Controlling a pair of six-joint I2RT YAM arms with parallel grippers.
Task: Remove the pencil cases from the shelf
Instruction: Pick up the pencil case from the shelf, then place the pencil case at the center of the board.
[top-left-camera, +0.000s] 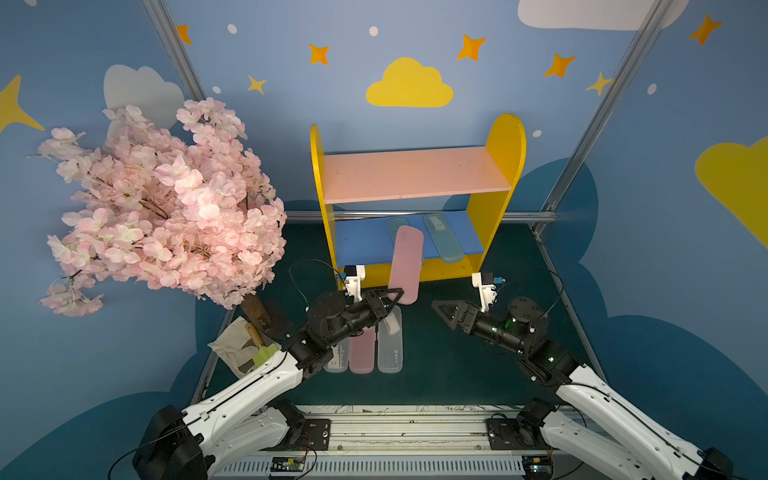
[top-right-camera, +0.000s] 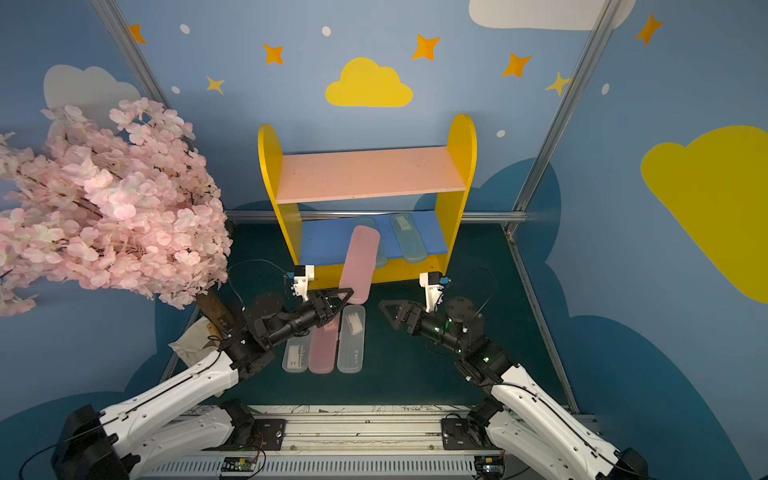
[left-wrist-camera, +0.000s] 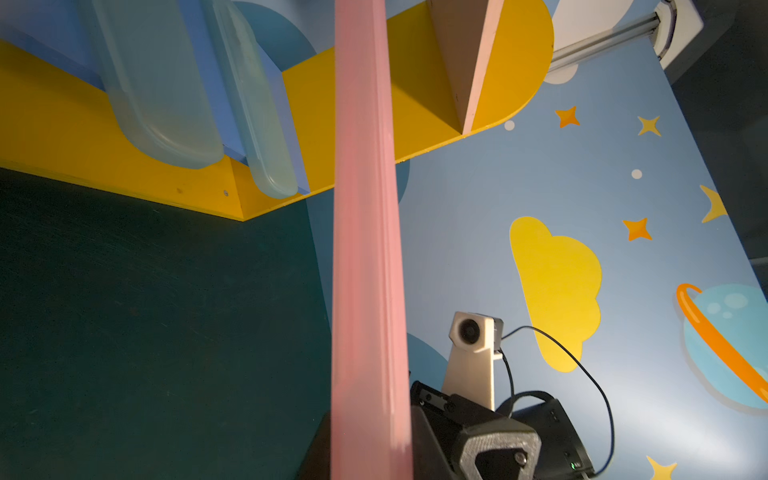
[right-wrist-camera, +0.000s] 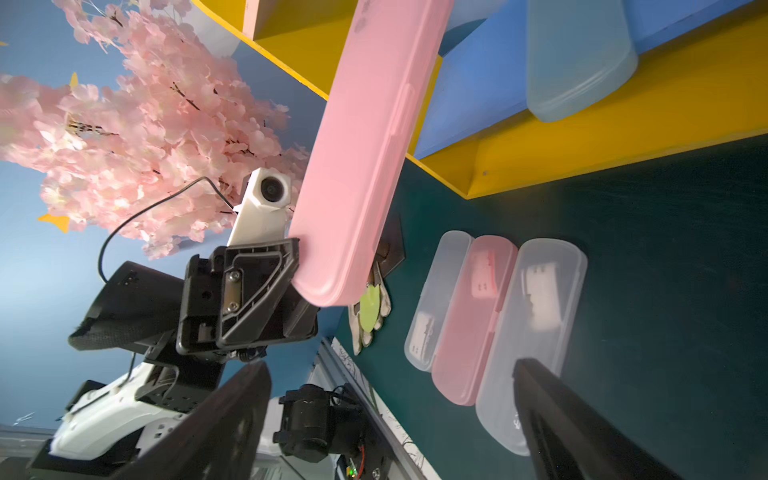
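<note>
The shelf (top-left-camera: 496, 208) (top-right-camera: 451, 216) stands at the back of the mat, its pink top board bare. My left gripper (top-left-camera: 395, 293) (top-right-camera: 343, 294) (left-wrist-camera: 370, 449) is shut on the near end of a pink pencil case (top-left-camera: 406, 257) (top-right-camera: 360, 257) (left-wrist-camera: 365, 232) (right-wrist-camera: 365, 145), whose far end reaches over the blue board's front edge. Two teal pencil cases (top-left-camera: 444, 241) (top-left-camera: 394, 226) (left-wrist-camera: 162, 91) lie on the blue board. A frosted, a pink and a frosted case (top-left-camera: 390, 349) (top-right-camera: 322, 349) (right-wrist-camera: 536, 332) lie side by side on the mat. My right gripper (top-left-camera: 441, 309) (top-right-camera: 387, 309) (right-wrist-camera: 390, 432) hangs open and empty to their right.
A pink blossom tree (top-left-camera: 166, 199) fills the left side, its trunk near my left arm. A cloth bag with a small trowel (top-left-camera: 245, 345) lies at its foot. Metal frame posts (top-left-camera: 598, 108) and a rail (top-left-camera: 395, 432) bound the green mat (top-left-camera: 457, 365).
</note>
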